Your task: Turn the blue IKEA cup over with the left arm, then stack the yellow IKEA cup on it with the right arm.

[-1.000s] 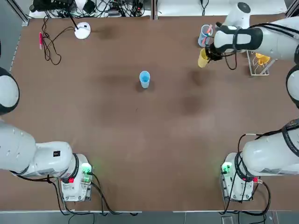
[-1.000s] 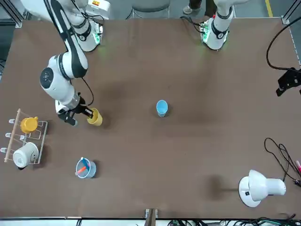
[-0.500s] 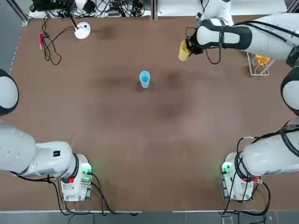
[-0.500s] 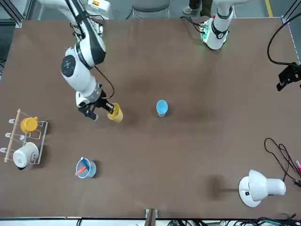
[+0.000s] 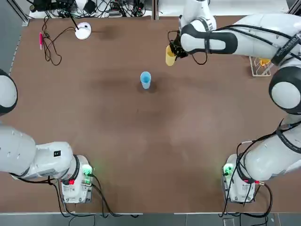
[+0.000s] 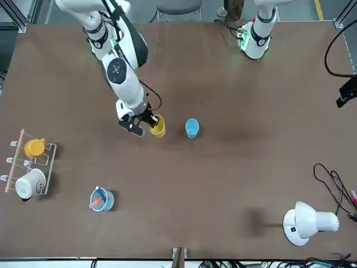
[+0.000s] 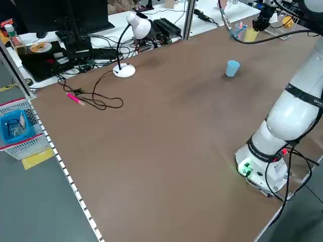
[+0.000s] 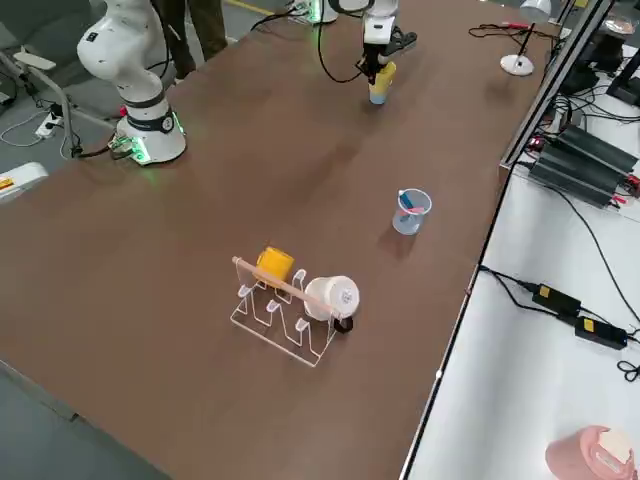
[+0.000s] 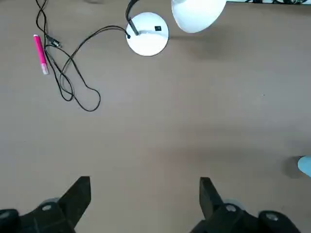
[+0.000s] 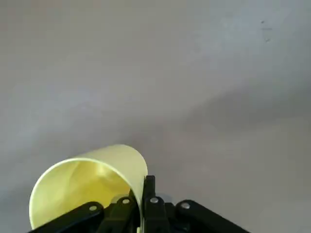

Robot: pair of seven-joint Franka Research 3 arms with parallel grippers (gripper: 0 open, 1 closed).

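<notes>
While the left gripper (image 9: 143,204) hangs spread and empty over bare table (image 5: 141,141), the right gripper (image 5: 174,50) pinches the rim of the one yellow IKEA cup (image 5: 170,55), a bright tapered tumbler carried tilted above the tabletop. One blue IKEA cup (image 5: 145,79), pale and tapered, stands near it toward the table's middle, apart from both grippers.
</notes>
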